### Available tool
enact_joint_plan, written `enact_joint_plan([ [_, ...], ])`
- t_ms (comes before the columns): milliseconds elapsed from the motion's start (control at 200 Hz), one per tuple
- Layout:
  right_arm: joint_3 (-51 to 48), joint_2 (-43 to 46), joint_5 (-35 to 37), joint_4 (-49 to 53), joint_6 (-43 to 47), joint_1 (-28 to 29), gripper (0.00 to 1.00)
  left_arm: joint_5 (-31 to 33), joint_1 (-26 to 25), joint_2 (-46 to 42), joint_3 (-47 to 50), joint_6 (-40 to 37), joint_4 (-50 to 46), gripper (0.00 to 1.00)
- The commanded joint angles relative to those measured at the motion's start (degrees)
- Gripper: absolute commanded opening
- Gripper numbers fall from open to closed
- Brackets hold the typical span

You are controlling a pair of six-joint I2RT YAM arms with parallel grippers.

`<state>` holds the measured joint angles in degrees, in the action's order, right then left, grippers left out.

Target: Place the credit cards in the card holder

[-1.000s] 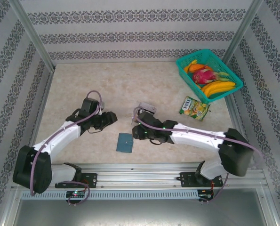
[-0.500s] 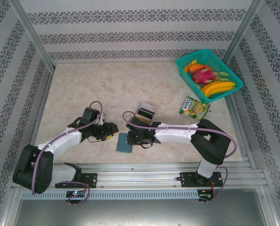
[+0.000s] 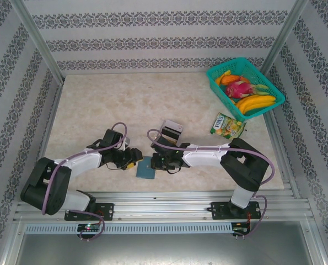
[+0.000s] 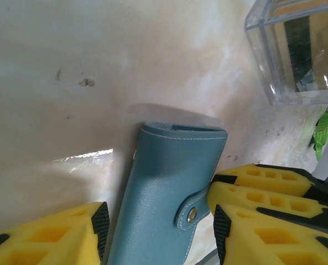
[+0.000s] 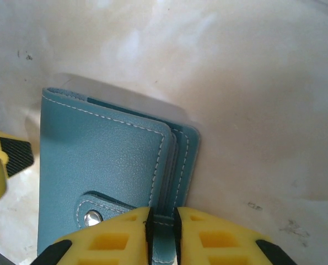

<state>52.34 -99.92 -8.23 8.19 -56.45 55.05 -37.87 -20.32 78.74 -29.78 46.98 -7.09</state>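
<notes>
— What is lying between the arms?
— A teal wallet (image 3: 146,168) is lying flat on the beige table (image 3: 97,105); the left gripper (image 3: 132,159) and right gripper (image 3: 156,162) are sitting at its opposite edges.

Both arms are reached low & inward, forearms near level, wrists angled down, grippers brought just beside each other. L gripper (image 3: 132,159) is held open, fingers (image 4: 48,240) well apart. R gripper (image 3: 157,162) is pinched on edge of card holder (image 5: 108,160), pads almost together.
</notes>
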Motion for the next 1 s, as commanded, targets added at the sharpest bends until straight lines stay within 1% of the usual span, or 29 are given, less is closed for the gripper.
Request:
enact_joint_plan([
  [0, -1.66, -3.09, 0.47, 0.92, -0.94, -0.38, 0.20, -2.67, -1.11, 1.85, 0.80, 0.24, 4.04, 0.53],
  [205, -1.00, -3.37, 0.26, 1.15, -0.36, -0.54, 0.20, -3.51, -1.48, 4.38, -0.66, -0.32, 4.49, 0.38],
  [270, -0.93, -3.31, 0.25, 1.14, -0.40, -0.64, 0.20, -3.69, -1.56, 4.20, -0.96, -0.31, 4.51, 0.34],
  [385, -1.14, -2.77, 0.25, 0.66, -0.55, -0.77, 0.20, -4.85, -1.56, 3.90, -1.86, -0.80, 3.57, 0.22],
  [505, -0.76, -0.70, 0.81, 0.93, -0.60, -0.98, 0.21, -5.28, -1.57, 1.20, -1.83, -0.91, 3.10, 0.12],
  [699, 1.66, 4.27, 2.37, 4.55, -0.17, -0.99, 0.27, -4.97, -1.67, -2.54, -1.22, 0.53, 5.76, 0.06],
  [769, 2.06, 5.86, 2.73, 4.78, -0.14, -0.89, 0.28, -5.09, -1.74, -2.97, -0.98, 1.22, 6.95, 0.05],
  [844, 2.33, 7.50, 3.38, 5.05, -0.57, -0.82, 0.34, -5.04, -1.92, -3.13, -0.90, 1.58, 7.85, 0.05],
  [994, 1.98, 8.25, 2.04, 2.25, -1.33, -0.82, 0.36, -5.02, -2.19, -3.77, -0.20, 3.13, 10.36, 0.05],
])
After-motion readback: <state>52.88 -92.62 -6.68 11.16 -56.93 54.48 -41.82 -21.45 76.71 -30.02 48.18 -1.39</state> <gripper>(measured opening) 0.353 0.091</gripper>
